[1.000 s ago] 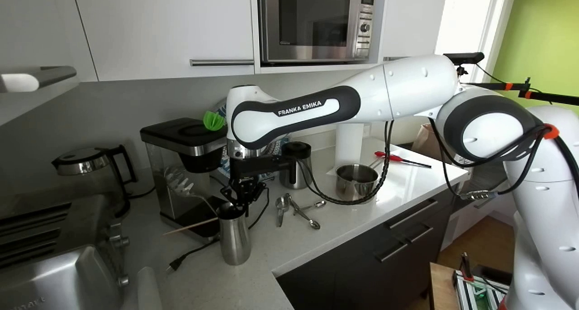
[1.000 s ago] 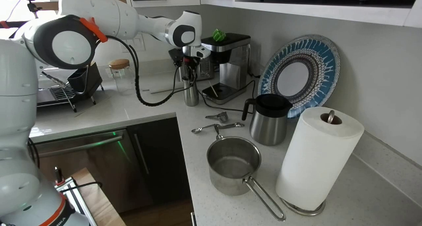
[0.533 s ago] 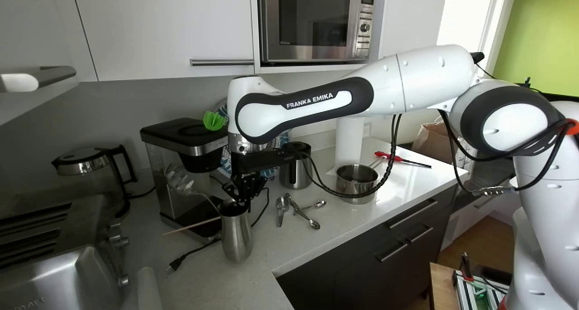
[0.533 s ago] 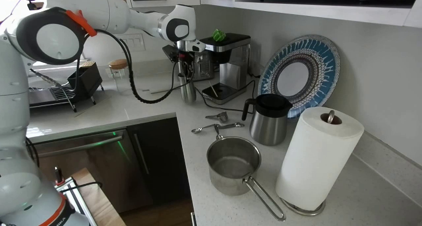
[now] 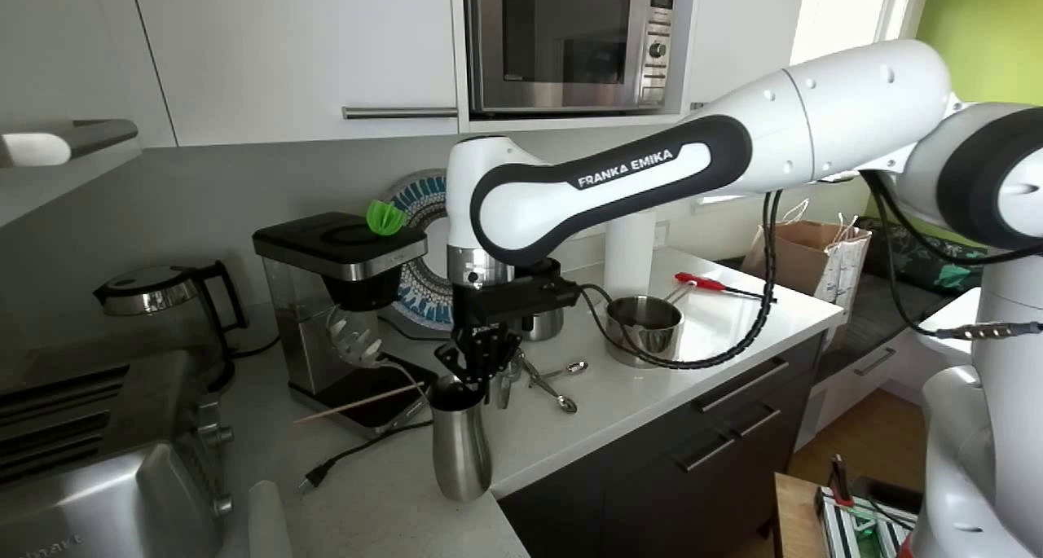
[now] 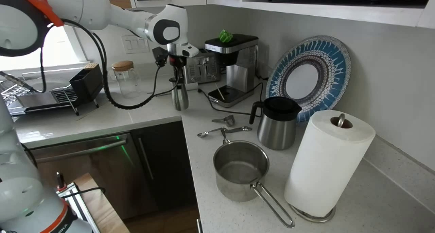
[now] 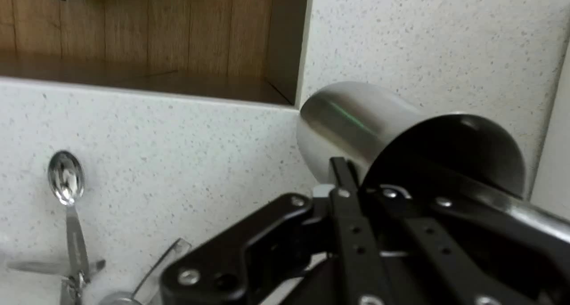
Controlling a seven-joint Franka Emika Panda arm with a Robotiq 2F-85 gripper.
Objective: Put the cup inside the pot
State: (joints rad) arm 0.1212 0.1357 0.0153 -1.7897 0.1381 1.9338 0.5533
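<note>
The claw (image 5: 477, 379) is clenched on the wall of the steel cup (image 5: 462, 456), at the rim. Wrist view: 1 finger lies along the outside; the 2nd enters the dark mouth, tip hidden.

Edges and room: in the wrist view the cup's base end is just beside the inner corner of the surface (image 5: 383, 525); past that edge, wood floor (image 7: 169, 24) and a dark cabinet face. Coffee maker (image 5: 363, 292) near the claw; toaster (image 5: 122, 476) farther off. The stretch between cup and saucepan (image 6: 234, 188) is partly taken up by measuring spoons (image 7: 75, 225) and a scoop-like tool (image 6: 229, 120).

Cup relative to claw: directly below it, mouth up, slightly tilted in both exterior views. Base touching the surface or lifted: cannot tell. In an exterior view the handle of a toothed server (image 5: 356, 340) runs to the cup's rim. Saucepan upright on the surface, well apart from claw and cup, its loop handle reaching out beside the paper towel roll (image 6: 326, 165).

Surface: pale, speckled, turning 1 corner. Also on it: steel carafe (image 6: 277, 131) with black lid, just in front of a leaning blue-patterned platter (image 6: 307, 80); red-handled screwdriver (image 5: 699, 281); dish rack (image 6: 64, 96); cork-lidded glass jar (image 6: 126, 81). Room: kitchen, microwave (image 5: 566, 28) set among white cabinets (image 5: 301, 45), bright window (image 5: 843, 12), green wall (image 5: 986, 45).
</note>
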